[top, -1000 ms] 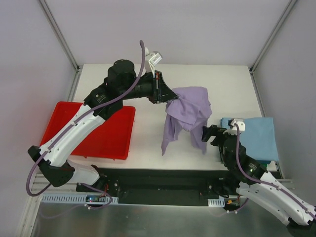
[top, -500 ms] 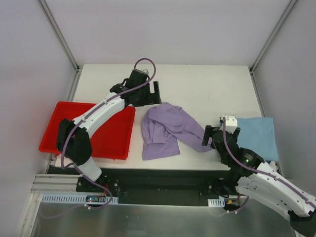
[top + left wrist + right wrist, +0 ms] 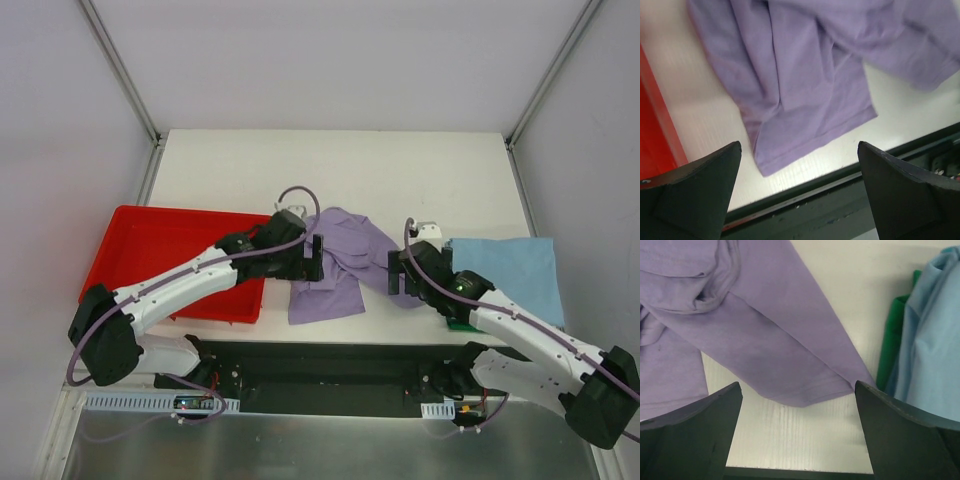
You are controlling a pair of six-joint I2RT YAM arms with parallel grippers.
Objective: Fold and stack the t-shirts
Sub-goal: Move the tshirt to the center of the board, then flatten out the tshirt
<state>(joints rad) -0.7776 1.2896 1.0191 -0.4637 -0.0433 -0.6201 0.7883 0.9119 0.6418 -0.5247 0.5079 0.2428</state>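
Soft lavender t-shirt [image 3: 350,245] lies crumpled on the white counter [image 3: 400,170]; left claw [image 3: 313,258] and right claw [image 3: 404,280] hover low over it, jaws wide open, empty.

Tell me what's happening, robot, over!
Left claw, right claw open, empty. Purple shirt lying crumpled, unfolded. Blue shirt folded atop green shirt. Nothing in the way.

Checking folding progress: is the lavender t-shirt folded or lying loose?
Not folded. The lavender t-shirt lies rumpled and creased on the table, one end trailing toward the light blue t-shirt.
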